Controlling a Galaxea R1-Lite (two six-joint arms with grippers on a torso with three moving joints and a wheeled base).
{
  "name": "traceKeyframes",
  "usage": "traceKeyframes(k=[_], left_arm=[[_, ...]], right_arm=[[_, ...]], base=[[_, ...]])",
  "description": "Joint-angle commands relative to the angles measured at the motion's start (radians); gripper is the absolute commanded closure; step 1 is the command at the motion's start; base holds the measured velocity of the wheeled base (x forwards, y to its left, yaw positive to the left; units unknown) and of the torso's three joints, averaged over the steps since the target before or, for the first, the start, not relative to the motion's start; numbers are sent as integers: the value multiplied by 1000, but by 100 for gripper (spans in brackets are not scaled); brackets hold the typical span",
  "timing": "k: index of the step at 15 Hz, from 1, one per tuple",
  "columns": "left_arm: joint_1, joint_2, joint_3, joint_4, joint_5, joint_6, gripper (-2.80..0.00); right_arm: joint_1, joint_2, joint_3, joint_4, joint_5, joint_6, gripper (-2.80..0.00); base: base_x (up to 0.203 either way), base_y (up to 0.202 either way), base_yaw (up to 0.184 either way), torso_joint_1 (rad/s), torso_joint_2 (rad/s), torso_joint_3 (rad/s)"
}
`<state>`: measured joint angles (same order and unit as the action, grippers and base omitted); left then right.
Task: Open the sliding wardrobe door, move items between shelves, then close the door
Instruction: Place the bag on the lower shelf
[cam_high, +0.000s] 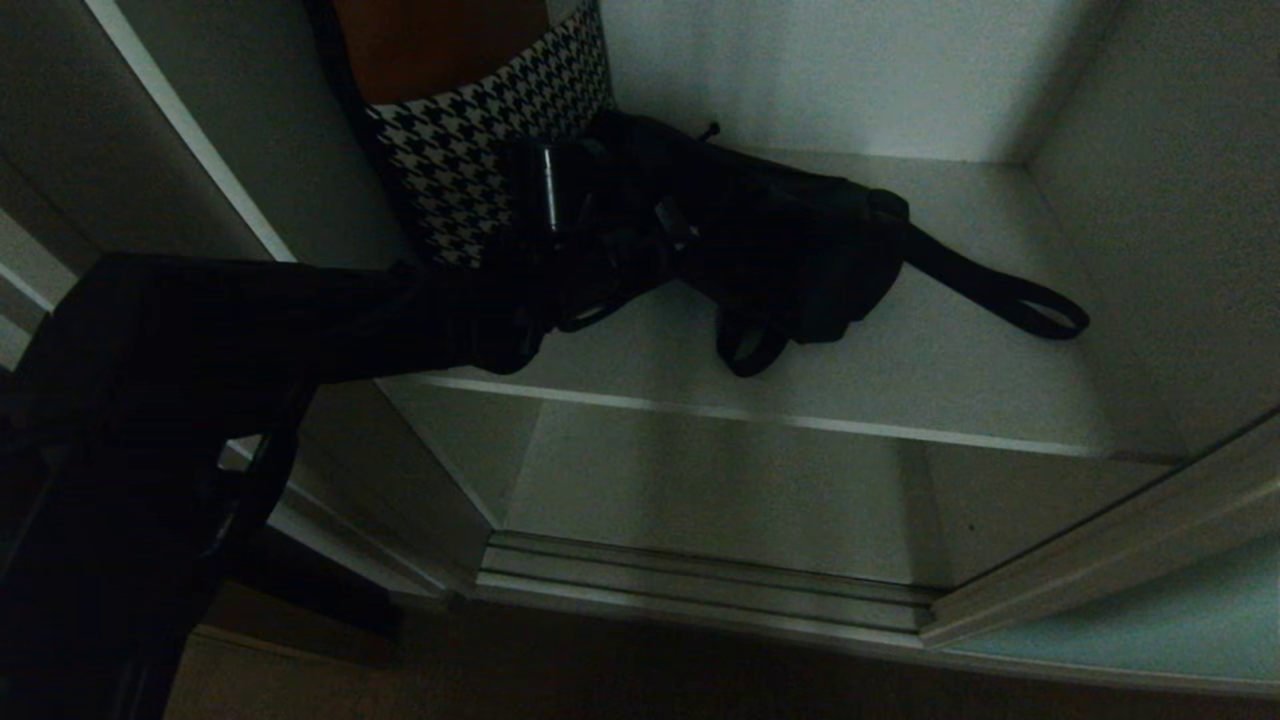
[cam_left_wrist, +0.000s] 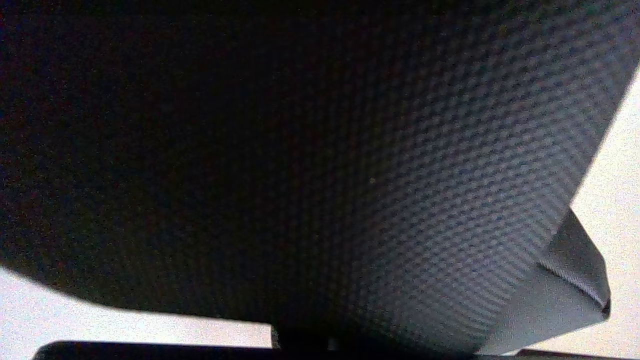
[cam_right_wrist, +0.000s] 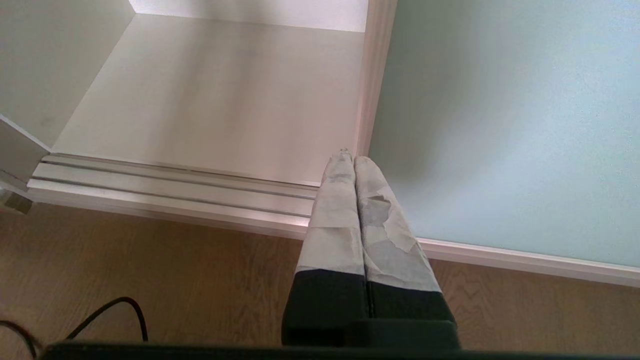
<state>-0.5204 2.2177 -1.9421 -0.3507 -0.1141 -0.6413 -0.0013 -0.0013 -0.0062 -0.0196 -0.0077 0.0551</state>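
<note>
On the upper shelf (cam_high: 980, 400), the left gripper (cam_high: 640, 240) is clamped on the black bag (cam_high: 800, 250). The sliding wardrobe door (cam_right_wrist: 510, 125) stands open; transfer and closing remain. The right gripper (cam_right_wrist: 350, 162), pressed together and empty, is parked low.

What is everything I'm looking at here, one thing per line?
Soft black fabric bag: one, black, on the upper shelf, strap loop trailing right.
Houndstooth-patterned item: one, black and white with brown above, at the back left of that shelf.
Pale grey-white shelves: two, upper and bottom.
Frosted teal-green sliding door: one, slid aside to the right.
Wooden floor: brown, below.
Black cable: one, on the floor.
Left gripper: shut on the bag.
Right gripper: shut, low by the door's edge.
</note>
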Motion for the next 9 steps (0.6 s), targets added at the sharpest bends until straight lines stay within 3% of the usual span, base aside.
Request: traceKeyframes(k=[1, 5, 9], left_arm=[[-7, -16, 2, 0, 18, 0, 0], [-24, -7, 2, -7, 83, 16, 0], [-33, -1, 2, -10, 94, 22, 0]], right_arm=[[0, 0, 0, 0, 0, 0, 0], [0, 0, 0, 0, 0, 0, 0], [0, 0, 0, 0, 0, 0, 0]], base=[[0, 0, 0, 0, 0, 0], [0, 0, 0, 0, 0, 0], [0, 0, 0, 0, 0, 0]])
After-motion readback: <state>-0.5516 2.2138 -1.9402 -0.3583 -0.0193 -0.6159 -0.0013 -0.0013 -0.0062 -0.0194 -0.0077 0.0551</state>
